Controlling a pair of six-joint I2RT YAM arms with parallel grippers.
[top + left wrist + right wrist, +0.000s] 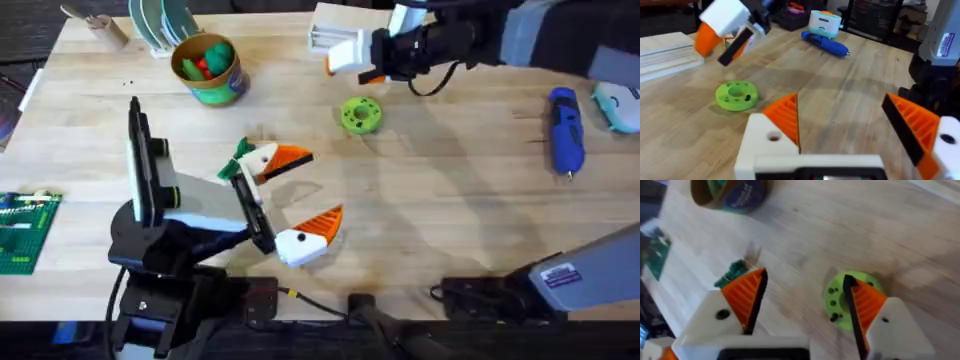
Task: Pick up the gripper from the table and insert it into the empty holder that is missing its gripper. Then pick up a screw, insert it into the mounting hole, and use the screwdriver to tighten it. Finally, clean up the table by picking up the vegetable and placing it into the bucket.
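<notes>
Fingers of the left gripper (303, 190) spread wide, empty, low over mid-table — the vegetable (240, 150) just beside them. Right gripper (350, 58), likewise agape, hangs above the green disc (361, 114); bucket (208, 68) far left, screwdriver (565, 128) far right.

A: Status of the bucket (208, 68)?

B: Upright on the tabletop (440, 200), left of the green disc (361, 114) and farther back. Yellow rim and inside, green printed outside. Green and red items lie inside.

A: The screwdriver (565, 130)?

B: Blue, pen-shaped, lying flat well to the right of the disc. Its thin metal bit points toward the near edge.

A: The vegetable (243, 150)?

B: Small, green, partly hidden. It lies on the tabletop, left of the disc and nearer, apart from the bucket.
</notes>
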